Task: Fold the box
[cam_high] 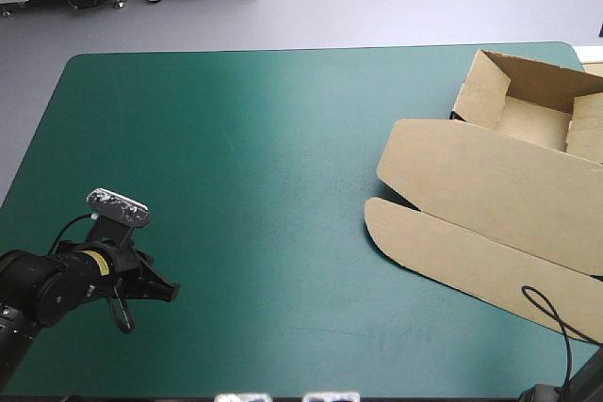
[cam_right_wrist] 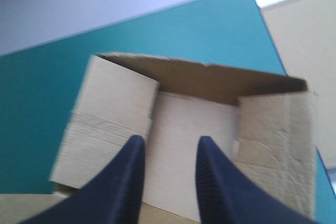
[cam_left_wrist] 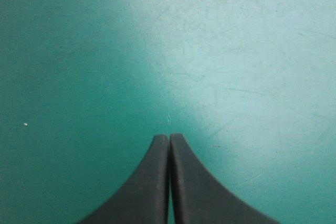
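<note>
Your left pincer [cam_left_wrist: 168, 139] was clenched, its black fingers [cam_left_wrist: 149, 182] pressed into a single point with nothing between them. It sat over bare teal-green cover [cam_left_wrist: 236, 51] near the tabletop's near left corner, well apart from the work. Your right pincer [cam_right_wrist: 171, 140] was released: its two fingers stood apart with a clear gap, held nothing, and aimed into the open tray [cam_right_wrist: 194, 124] of the box [cam_right_wrist: 113, 114]. Whether they touched the board could not be told from these views.

The box lay at the tabletop's far right corner, with part of it running past the right side of the high view. Its walls [cam_high: 485, 91] stood raised around the tray on the far side and on both flanks, so you could judge the main folding done. The lid [cam_high: 490, 185] was flat on the cover, and its rounded flap [cam_high: 452, 256] was spread beyond it. What was left, as far as could be judged, was little: perhaps pressing the side walls so that their tucks hold, which the right pincer seemed placed to do.

The tray's mouth faced upward. From it the lid and then the flap reached toward the near edge, slanting a little to the left. The box's long axis thus seemed to run from the far right corner toward you, with the broad panels lying across that line.
</note>
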Controlling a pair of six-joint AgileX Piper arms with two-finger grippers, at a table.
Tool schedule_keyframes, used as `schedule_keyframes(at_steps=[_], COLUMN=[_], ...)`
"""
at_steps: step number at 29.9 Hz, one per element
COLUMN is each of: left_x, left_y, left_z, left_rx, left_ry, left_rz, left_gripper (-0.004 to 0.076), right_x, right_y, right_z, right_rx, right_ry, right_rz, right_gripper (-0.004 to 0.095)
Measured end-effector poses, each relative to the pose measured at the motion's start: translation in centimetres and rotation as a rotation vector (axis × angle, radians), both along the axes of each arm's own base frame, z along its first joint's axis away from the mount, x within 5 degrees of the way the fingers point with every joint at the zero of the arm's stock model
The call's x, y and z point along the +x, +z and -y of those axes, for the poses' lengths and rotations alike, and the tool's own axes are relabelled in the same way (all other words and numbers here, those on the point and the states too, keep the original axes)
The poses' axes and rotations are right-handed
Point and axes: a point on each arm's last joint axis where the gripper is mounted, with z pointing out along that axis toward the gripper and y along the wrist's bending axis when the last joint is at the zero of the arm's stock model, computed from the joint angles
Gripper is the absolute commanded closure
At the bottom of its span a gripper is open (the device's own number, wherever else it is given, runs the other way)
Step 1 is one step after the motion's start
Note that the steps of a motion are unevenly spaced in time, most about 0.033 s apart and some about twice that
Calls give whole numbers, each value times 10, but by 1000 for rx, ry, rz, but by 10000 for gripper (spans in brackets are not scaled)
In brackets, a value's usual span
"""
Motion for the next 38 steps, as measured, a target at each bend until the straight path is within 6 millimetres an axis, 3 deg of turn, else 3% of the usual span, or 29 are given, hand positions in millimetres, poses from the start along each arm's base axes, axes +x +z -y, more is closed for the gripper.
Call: schedule_keyframes(at_steps=[3,6,11,15,21,32,38], left_x=[0,1,4,4,2,3,1], left_y=[0,2,-2,-12,-26,-35,-45], left_z=[2,5,9,10,9,10,12], left_rx=[-12,-44,-88,-94,-83,-93,-121], left_ry=[-31,-38,-41,-39,-37,-34,-42], left_rz=[4,23,54,43,8,19,-7], left_gripper=[733,733,733,733,733,733,733], right_x=[-21,-39,-72,-102,-152,-216,-238], right_y=[37,59,64,37,-7,-113,-145], right_z=[-28,-57,-120,-168,-205,-206,-203], right_rx=[-3,-36,-96,-143,-143,-243,-265], right_ry=[103,171,347,552,663,643,619], right_rz=[131,188,178,106,119,158,171], right_gripper=[921,921,921,920,921,921,921])
